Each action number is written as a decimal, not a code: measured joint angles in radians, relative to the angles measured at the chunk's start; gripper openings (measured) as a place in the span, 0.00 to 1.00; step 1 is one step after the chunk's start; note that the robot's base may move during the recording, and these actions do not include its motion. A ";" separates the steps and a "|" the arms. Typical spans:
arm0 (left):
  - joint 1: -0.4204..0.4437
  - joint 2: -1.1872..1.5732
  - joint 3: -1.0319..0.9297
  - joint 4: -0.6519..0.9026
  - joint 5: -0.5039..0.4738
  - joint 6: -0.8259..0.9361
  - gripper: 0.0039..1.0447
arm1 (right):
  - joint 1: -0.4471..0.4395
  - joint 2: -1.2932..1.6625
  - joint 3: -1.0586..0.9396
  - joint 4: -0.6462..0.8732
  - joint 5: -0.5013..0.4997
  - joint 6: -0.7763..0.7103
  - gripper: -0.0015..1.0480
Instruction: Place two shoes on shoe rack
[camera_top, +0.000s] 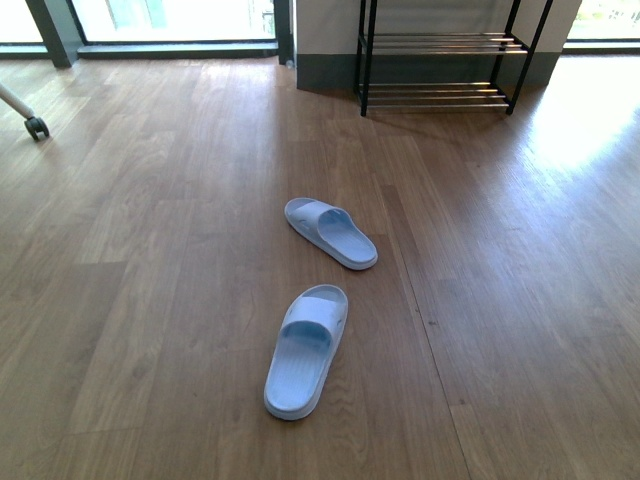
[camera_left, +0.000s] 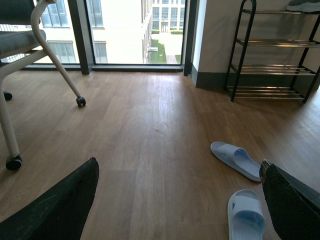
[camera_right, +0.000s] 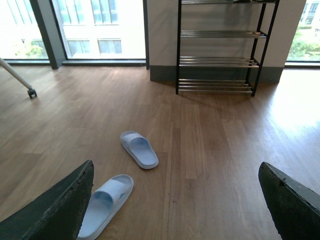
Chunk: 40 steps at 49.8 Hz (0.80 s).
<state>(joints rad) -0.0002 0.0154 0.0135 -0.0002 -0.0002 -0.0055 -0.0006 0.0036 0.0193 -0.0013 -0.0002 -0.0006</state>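
Near slide (camera_top: 305, 350) and far slide (camera_top: 330, 232) are lying on the floor (camera_top: 150, 250), well short of the shoe rack (camera_top: 440, 43), while left gripper (camera_left: 178, 167) and right gripper (camera_right: 177, 169) are both gaping open, holding nothing.

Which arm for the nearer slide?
Left, marginally: nearer slide lies just left of the front view's centre. Left fingers and right fingers both open; right nearly equal.

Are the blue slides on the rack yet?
No, on the floor. The nearer slide and farther slide both lie sole-down on the wood floor, well short of the shoe rack.
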 joint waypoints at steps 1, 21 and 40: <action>0.000 0.000 0.000 0.000 0.000 0.000 0.91 | 0.000 0.000 0.000 0.000 0.000 0.000 0.91; 0.000 0.000 0.000 0.000 0.000 0.000 0.91 | 0.000 -0.001 0.000 0.000 0.000 0.000 0.91; 0.000 0.000 0.000 0.000 0.000 0.000 0.91 | 0.000 -0.001 0.000 0.000 0.000 0.000 0.91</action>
<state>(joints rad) -0.0002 0.0154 0.0135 -0.0002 0.0002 -0.0055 -0.0006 0.0029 0.0193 -0.0013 0.0002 -0.0006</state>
